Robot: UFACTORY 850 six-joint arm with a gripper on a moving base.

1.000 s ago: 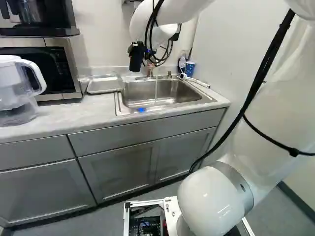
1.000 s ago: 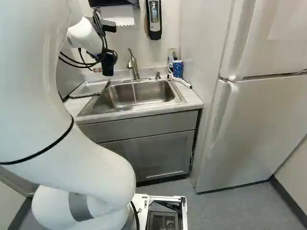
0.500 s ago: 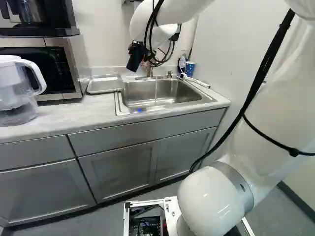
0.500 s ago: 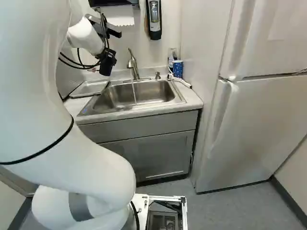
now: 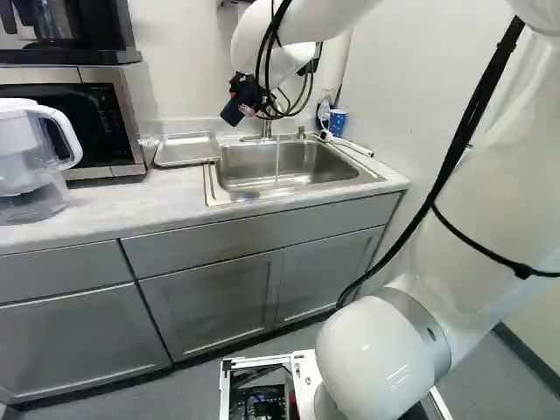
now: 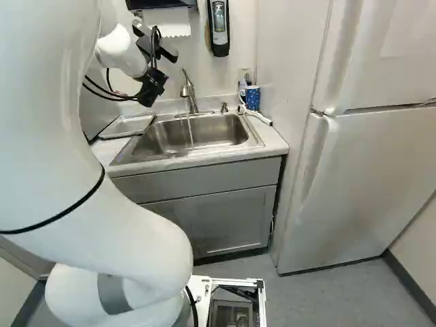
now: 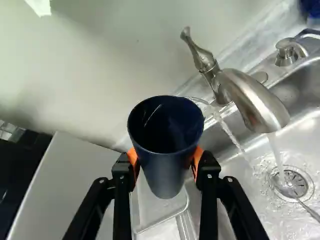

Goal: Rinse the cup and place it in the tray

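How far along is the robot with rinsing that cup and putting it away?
Done: the water is on and the cup is picked up. In hand: the gripper holds it beside the faucet; whether rinsing is finished, I can't tell. Left: placing it in the tray beside the sink, which holds no cup.

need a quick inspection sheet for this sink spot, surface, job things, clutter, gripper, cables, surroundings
surface: countertop with inset sink; faucet running into it
cup: dark blue, held tilted; water appears to arc from its rim
tray: on the countertop beside the sink, cup not in it
clutter: blue patterned cup in the far corner; clear pitcher near the microwave
gripper: shut on the cup
cables: black cable along the arm; snags: nothing seen
surroundings: fridge, wall dispenser
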